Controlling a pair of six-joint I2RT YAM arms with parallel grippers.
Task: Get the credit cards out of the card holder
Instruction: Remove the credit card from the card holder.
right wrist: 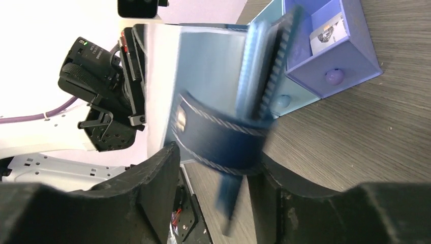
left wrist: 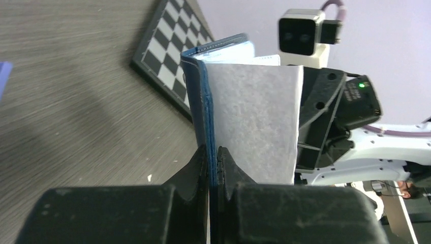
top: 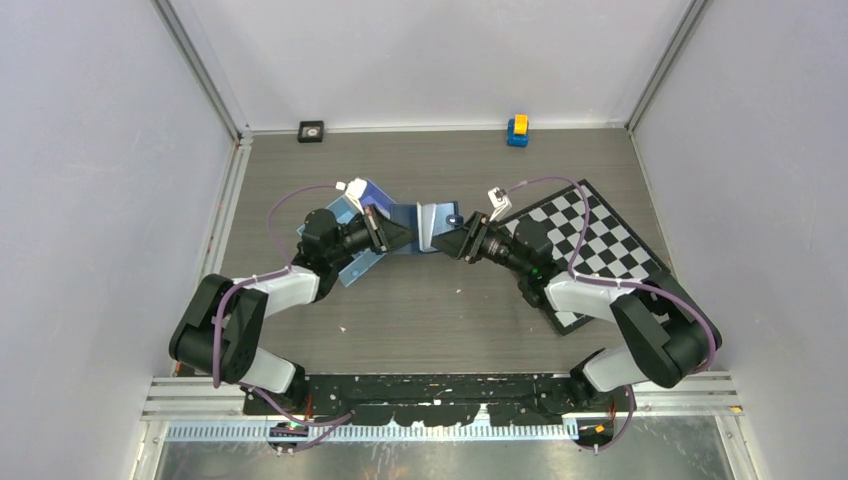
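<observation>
Left gripper [left wrist: 212, 156] fingers pinch the card holder [left wrist: 199, 96] by its navy edge, held open above the bench's [top: 440, 310] middle. Only the right wrist view shows the right gripper [right wrist: 217, 161] straddling a blurred navy flap, whether clamped I cannot tell, and a lilac tray [right wrist: 350, 61] compartment holding a small white item [right wrist: 325, 34].

two arms [top: 250, 310], one gripper apiece: the left gripper [top: 404, 237] and the right gripper [top: 441, 243]. one navy card holder [left wrist: 195, 101]. one checkerboard [top: 600, 235]. one light-blue tray [top: 343, 212]. one small black square [top: 311, 131]. one blue-and-yellow block [top: 517, 130]. two wrist cameras [left wrist: 300, 36]. one wood-grain table [top: 440, 310]. three pale walls [top: 430, 60].
</observation>
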